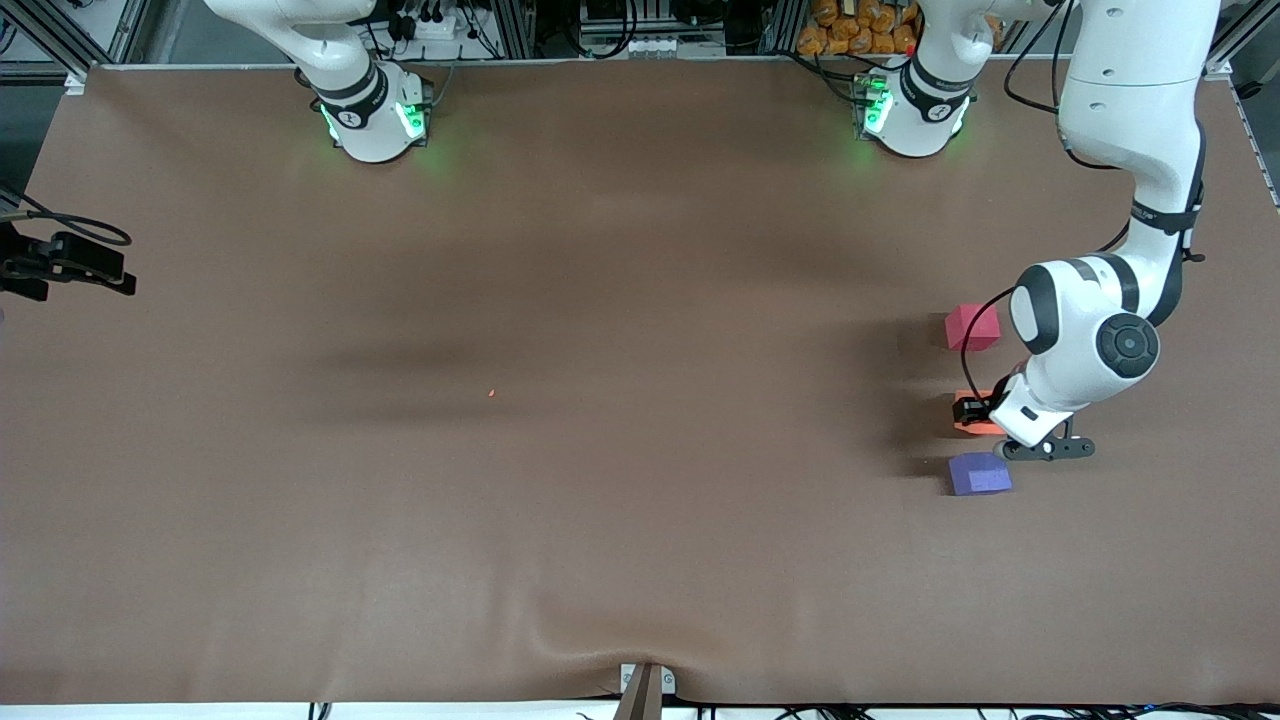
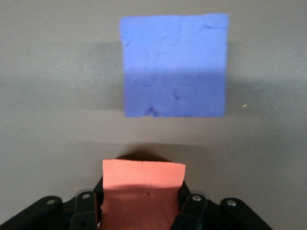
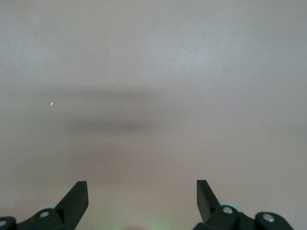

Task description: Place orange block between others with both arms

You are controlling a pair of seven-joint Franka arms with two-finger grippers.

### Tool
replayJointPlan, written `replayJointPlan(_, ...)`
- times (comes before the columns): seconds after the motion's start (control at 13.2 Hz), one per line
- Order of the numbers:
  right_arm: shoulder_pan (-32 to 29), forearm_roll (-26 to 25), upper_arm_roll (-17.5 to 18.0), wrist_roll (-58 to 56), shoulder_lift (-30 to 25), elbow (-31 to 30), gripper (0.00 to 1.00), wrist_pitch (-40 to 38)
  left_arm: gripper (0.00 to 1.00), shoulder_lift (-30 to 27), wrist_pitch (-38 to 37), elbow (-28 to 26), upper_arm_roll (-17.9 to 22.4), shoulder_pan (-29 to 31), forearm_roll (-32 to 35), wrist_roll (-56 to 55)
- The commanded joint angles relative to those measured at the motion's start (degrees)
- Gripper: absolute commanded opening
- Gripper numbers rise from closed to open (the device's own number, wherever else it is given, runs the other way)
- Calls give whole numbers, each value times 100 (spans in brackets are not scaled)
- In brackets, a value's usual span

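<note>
The orange block (image 1: pixel 975 428) is in my left gripper (image 1: pixel 975 412), which is shut on it with the fingers against two of its sides. It hangs low in the gap between the pinkish-red cube (image 1: pixel 972 327) and the purple-blue cube (image 1: pixel 979 473), roughly in line with both. I cannot tell whether it touches the table. The left wrist view shows the orange block (image 2: pixel 144 177) in the left gripper (image 2: pixel 144 191), with the purple-blue cube (image 2: pixel 175 64) just past it. My right gripper (image 3: pixel 142 184) is open over bare table and holds nothing.
A tiny orange speck (image 1: pixel 492 392) lies mid-table and shows in the right wrist view as the speck (image 3: pixel 52 103). A black device (image 1: pixel 65 265) juts in at the right arm's end of the table. A small bracket (image 1: pixel 645 688) sits on the table edge nearest the front camera.
</note>
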Motion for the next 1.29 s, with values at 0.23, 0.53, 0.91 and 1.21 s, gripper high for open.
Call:
replayJointPlan(0.23,-34,-116,14,-2,56,157,100,-75,100,-10,74,-199,-51,106,-125,-13)
replayJointPlan(0.53,-42,-116,14,-19,56,157,100,-75,100,-422,3,-181,-69,62,-108,57)
replayJointPlan(0.91,-42,-125,14,-19,56,157,100,-75,100,-1231,-987,344,-51,36,-11,66)
replayJointPlan(1.21,-42,-116,14,-19,56,157,100,-75,100,-1451,-2331,1459,-25,53,173,-144)
